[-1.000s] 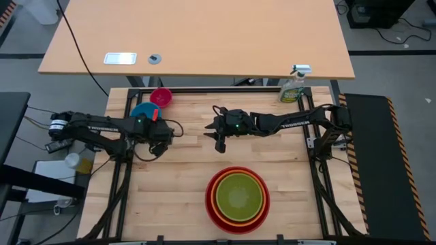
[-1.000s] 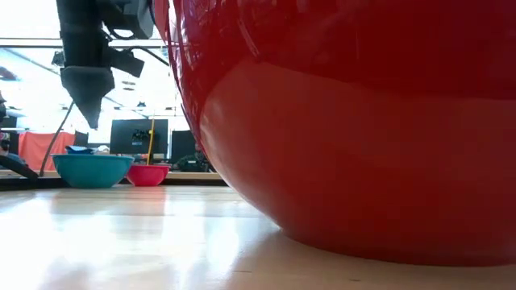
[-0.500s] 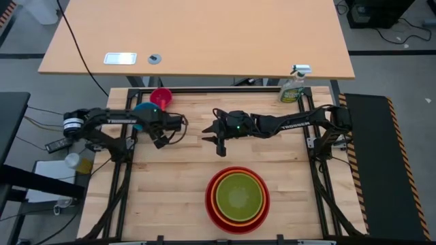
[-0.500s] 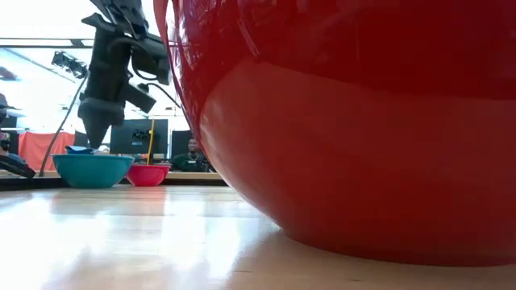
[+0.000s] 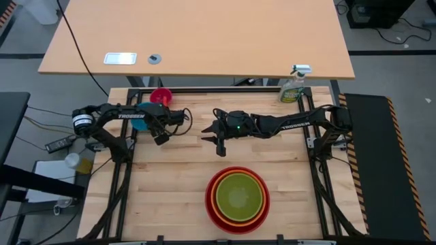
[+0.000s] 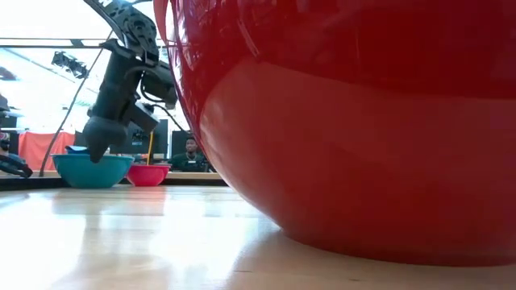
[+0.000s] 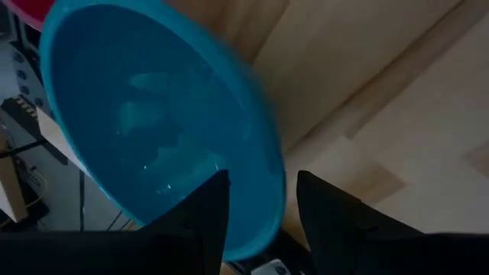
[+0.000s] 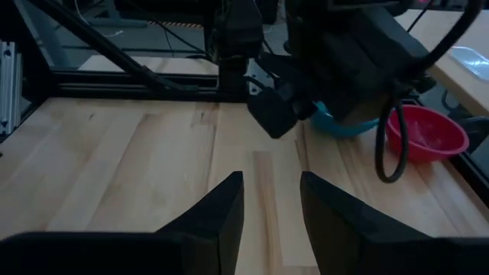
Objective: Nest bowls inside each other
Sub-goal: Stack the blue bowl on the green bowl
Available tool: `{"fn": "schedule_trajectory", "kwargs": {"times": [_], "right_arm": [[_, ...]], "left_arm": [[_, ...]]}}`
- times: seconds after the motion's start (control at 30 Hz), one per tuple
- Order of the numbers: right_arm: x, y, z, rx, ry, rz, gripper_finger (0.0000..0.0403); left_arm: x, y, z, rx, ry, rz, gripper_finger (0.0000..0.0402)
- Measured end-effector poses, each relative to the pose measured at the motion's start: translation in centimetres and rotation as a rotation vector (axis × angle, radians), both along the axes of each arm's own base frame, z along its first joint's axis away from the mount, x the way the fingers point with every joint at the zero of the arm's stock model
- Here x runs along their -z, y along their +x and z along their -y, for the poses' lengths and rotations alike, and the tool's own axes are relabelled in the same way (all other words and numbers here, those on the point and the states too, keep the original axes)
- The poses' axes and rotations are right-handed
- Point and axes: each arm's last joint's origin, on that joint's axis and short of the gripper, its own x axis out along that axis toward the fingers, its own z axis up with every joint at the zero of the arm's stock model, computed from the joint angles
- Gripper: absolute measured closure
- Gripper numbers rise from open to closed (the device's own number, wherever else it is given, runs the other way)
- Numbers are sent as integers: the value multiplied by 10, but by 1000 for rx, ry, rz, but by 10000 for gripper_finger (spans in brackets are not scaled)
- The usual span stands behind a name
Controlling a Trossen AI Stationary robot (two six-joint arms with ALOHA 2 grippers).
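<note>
The blue bowl [image 5: 144,107] rests on its base at the table's far left, and the smaller pink bowl [image 5: 161,96] stands just beyond it. My left gripper [image 7: 263,206] is open at the blue bowl's near right rim [image 7: 269,200], with one finger over the inside and one outside. In the low view its tip [image 6: 95,149] is level with the rim. The green bowl [image 5: 238,194] sits in the orange one, and both sit in the red bowl [image 5: 208,199] at the near middle. My right gripper [image 5: 214,138] hangs open over the table's middle and holds nothing.
A green spray bottle [image 5: 293,85] stands at the far right corner. The red bowl [image 6: 347,121] fills most of the low view. Bare wood lies between the stack and the two grippers. A person [image 6: 191,153] sits in the room beyond the table.
My left gripper has swung toward the far edge and come down from well above the blue bowl to its rim, tipping and rolling as it went. Its fingers have stayed apart. The bowls have not moved.
</note>
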Motion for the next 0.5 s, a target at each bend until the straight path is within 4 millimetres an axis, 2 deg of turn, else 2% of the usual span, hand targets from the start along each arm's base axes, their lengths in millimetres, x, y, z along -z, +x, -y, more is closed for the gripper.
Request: {"fn": "schedule_trajectory", "kwargs": {"times": [0.3, 0.5], "right_arm": [[0, 0, 0, -1, 0, -1, 265], [0, 0, 0, -1, 0, -1, 265]], "left_arm": [[16, -14, -14, -15, -23, -9, 255], [18, -11, -17, 22, -17, 25, 329]]}}
